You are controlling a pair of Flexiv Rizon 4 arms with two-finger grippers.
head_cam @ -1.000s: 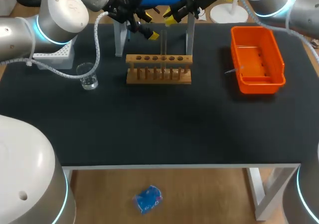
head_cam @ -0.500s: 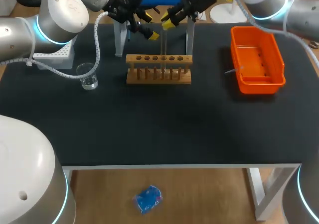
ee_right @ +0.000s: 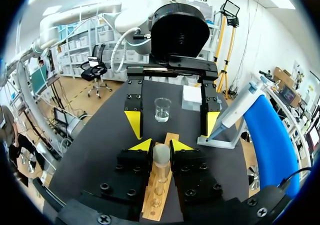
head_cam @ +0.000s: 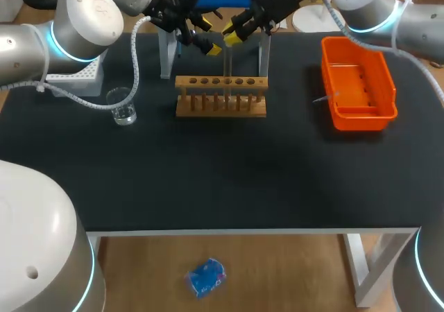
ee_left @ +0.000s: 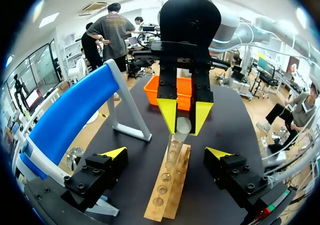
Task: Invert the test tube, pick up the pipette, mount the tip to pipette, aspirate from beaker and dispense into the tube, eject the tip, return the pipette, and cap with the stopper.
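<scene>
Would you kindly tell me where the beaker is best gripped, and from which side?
Probably grip the beaker across its round wall near mid-height, one finger on each side, coming in level from the side. It stands upright with its mouth open and liquid at the bottom, so a level side hold should keep it from spilling.

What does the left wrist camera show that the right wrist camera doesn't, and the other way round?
Left wrist only: the orange bin behind the right arm's jaws. Right wrist only: the glass beaker and a white box beyond the left arm's jaws, which stand open. Both: the stopper clamped in the right arm's jaws over the test tube, the wooden rack and the blue stand.
</scene>
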